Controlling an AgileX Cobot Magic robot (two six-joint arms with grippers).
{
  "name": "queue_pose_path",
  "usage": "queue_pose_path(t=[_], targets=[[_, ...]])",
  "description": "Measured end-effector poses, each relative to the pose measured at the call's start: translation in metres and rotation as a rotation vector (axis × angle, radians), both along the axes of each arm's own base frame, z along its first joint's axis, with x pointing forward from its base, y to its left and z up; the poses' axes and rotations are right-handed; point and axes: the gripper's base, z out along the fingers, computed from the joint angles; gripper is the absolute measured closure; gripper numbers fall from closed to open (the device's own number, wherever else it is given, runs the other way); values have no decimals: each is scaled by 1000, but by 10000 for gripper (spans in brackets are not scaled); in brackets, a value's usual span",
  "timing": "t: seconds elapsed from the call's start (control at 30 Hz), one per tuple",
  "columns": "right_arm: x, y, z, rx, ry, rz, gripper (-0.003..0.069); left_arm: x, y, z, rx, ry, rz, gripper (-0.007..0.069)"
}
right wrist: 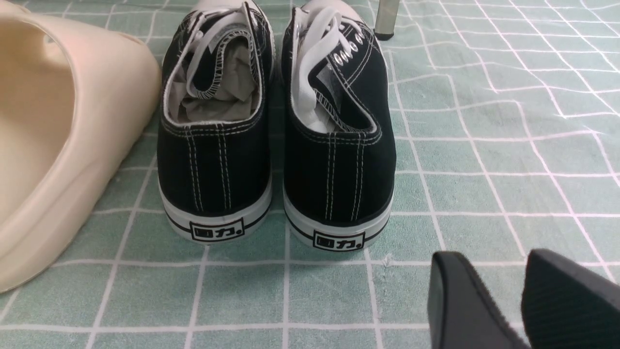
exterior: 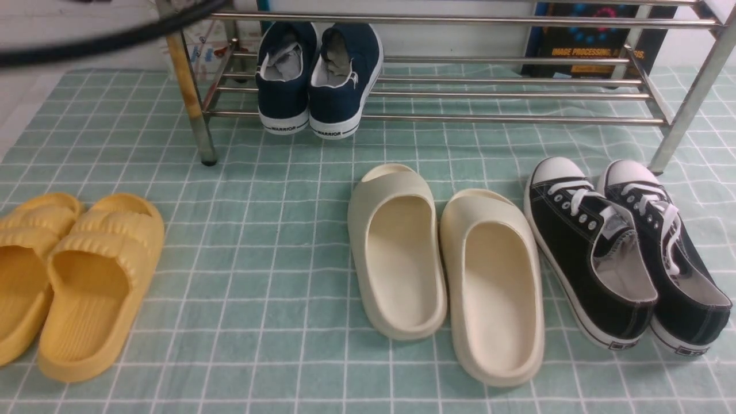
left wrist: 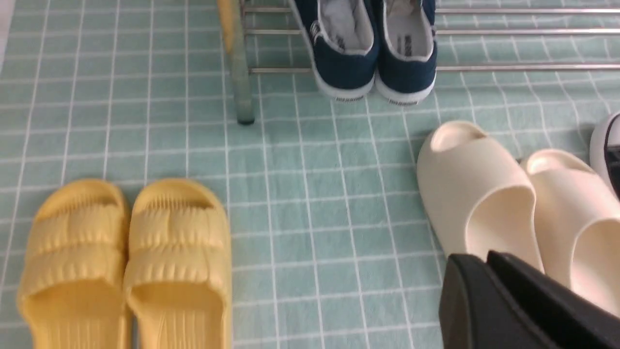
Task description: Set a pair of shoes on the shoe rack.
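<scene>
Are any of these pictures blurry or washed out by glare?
Front view: sharp on the floor, but a dark cable across the top corner is blurred, and the shoe rack bars shine. Left wrist view: slightly soft overall, with the left gripper a dark blur. Right wrist view: crisp stitching on the black sneakers.

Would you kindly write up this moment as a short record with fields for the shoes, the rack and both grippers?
navy shoes: side by side on the shoe rack, lowest tier, near its left end, heels outward
yellow slippers: on the checked cloth, far left
cream slides: on the cloth, centre
black sneakers: on the cloth, right, near a rack leg
left gripper: shut, empty
right gripper: slightly open, empty, behind the sneakers' heels
</scene>
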Motion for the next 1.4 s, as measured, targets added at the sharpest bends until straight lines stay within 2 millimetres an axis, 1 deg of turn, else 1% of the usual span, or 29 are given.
queue_pose_path(t=[0.03, 0.07, 0.1, 0.13, 0.2, 0.3, 0.43, 0.5, 0.57, 0.67, 0.87, 0.9, 0.93, 0.97, 1.07, 1.1, 1.17, 1.2, 1.33, 1.4], targets=[[0, 0, 0, 0, 0, 0, 419, -18, 9, -8, -14, -9, 10, 580], [0, 0, 0, 0, 0, 0, 419, -29, 14, -14, -28, -16, 17, 580], [0, 0, 0, 0, 0, 0, 419, -32, 16, -15, -32, -18, 19, 580], [0, 0, 0, 0, 0, 0, 419, -45, 22, -24, -49, -25, 29, 580], [0, 0, 0, 0, 0, 0, 419, -77, 38, -50, -93, -35, 56, 580], [0, 0, 0, 0, 0, 0, 419, -103, 51, -79, -133, -42, 81, 580], [0, 0, 0, 0, 0, 0, 419, -124, 61, -111, -154, -32, 97, 578], [0, 0, 0, 0, 0, 0, 419, -128, 63, -118, -155, -30, 97, 578], [0, 0, 0, 0, 0, 0, 419, -132, 65, -132, -144, -22, 101, 575], [0, 0, 0, 0, 0, 0, 419, -134, 68, -140, -120, -9, 114, 573], [0, 0, 0, 0, 0, 0, 419, -132, 71, -141, -88, -30, 134, 578], [0, 0, 0, 0, 0, 0, 419, -131, 72, -141, -77, -36, 140, 611], [0, 0, 0, 0, 0, 0, 419, -131, 72, -141, -77, -36, 140, 617], [0, 0, 0, 0, 0, 0, 419, -131, 72, -141, -67, -37, 132, 638], [0, 0, 0, 0, 0, 0, 419, -131, 70, -142, -69, -33, 115, 638], [0, 0, 0, 0, 0, 0, 419, -130, 69, -145, -74, -44, 100, 638], [0, 0, 0, 0, 0, 0, 419, -126, 65, -158, -90, -79, 82, 638], [0, 0, 0, 0, 0, 0, 419, -126, 65, -159, -93, -84, 81, 638], [0, 0, 0, 0, 0, 0, 419, -125, 62, -199, -183, -255, 120, 638], [0, 0, 0, 0, 0, 0, 419, -126, 62, -212, -193, -342, 141, 638]])
